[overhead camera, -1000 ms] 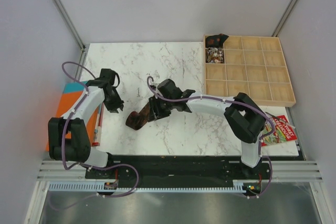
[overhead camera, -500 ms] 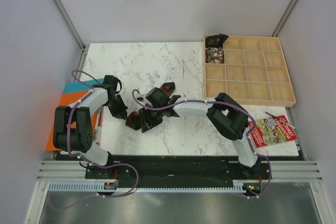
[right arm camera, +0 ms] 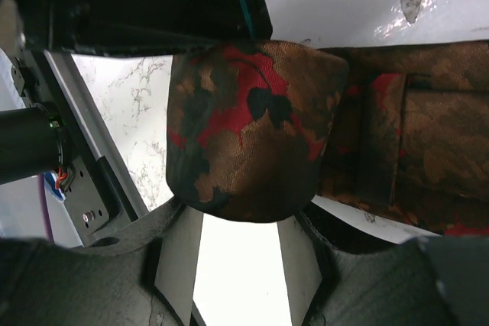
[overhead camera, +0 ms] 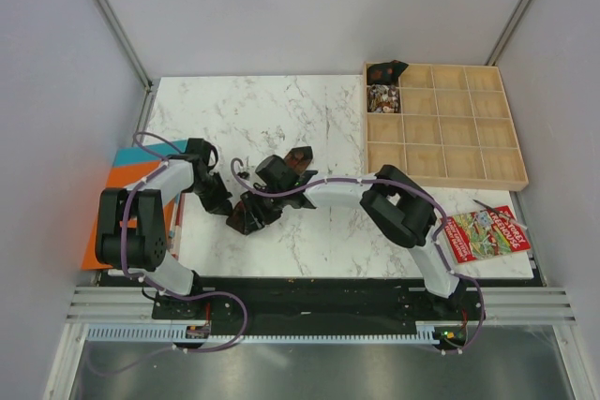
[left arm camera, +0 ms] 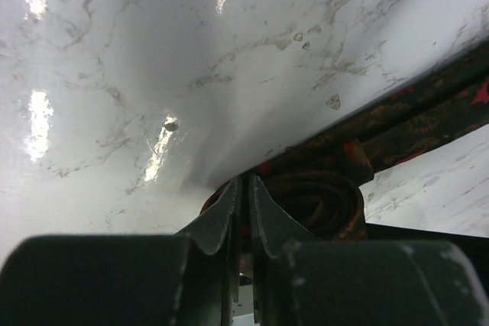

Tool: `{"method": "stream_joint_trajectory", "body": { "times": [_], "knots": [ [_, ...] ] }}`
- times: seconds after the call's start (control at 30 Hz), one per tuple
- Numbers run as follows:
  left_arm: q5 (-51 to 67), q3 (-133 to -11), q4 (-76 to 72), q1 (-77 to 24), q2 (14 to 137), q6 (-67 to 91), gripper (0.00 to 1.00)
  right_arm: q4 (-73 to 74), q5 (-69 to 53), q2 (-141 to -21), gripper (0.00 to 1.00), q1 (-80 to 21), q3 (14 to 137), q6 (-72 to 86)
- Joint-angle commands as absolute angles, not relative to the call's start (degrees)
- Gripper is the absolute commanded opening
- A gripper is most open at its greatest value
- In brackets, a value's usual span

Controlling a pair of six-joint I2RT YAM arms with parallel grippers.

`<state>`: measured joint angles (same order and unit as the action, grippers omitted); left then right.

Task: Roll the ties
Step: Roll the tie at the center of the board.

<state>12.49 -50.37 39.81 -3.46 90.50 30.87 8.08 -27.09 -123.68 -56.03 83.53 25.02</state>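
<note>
The dark brown tie with a red pattern is rolled into a coil (overhead camera: 239, 220) on the marble table; its loose pointed end (overhead camera: 299, 157) sticks up behind the right wrist. In the right wrist view the roll (right arm camera: 256, 124) sits just beyond the tips of my partly open right fingers (right arm camera: 177, 265); my right gripper (right arm camera: 243, 215) is also in the top view (overhead camera: 253, 214). My left gripper (overhead camera: 221, 204) touches the roll from the left. In the left wrist view its jaws (left arm camera: 244, 186) are almost closed on a thin reddish layer at the edge of the coil (left arm camera: 325, 198).
A wooden compartment tray (overhead camera: 450, 183) stands at the back right with rolled items in two of its left compartments (overhead camera: 383, 97). A colourful booklet (overhead camera: 485, 232) lies at the right edge. An orange and blue book (overhead camera: 114, 192) lies left of the table.
The right arm has stretched further left and turned its wrist over the roll. The left gripper has come in from the left until it meets the roll. The roll has tightened and shifted slightly.
</note>
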Motion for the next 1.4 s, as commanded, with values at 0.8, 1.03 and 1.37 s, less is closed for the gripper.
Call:
{"method": "stream_joint_trajectory", "body": {
  "times": [0.8,1.03,1.37],
  "knots": [
    [4.49,-57.57,45.61,-3.34,83.42,27.6,0.28,19.86,-29.0,-108.98,0.53,-54.4,86.04,16.61],
    [4.92,-53.97,46.32,-3.25,74.02,30.66,0.26,19.95,-29.18,-117.49,0.38,-54.4,95.26,22.32],
    [6.76,-47.99,44.91,-3.34,60.3,33.57,0.22,19.6,-29.27,-125.94,0.28,-54.4,103.09,26.01]
  ]
}}
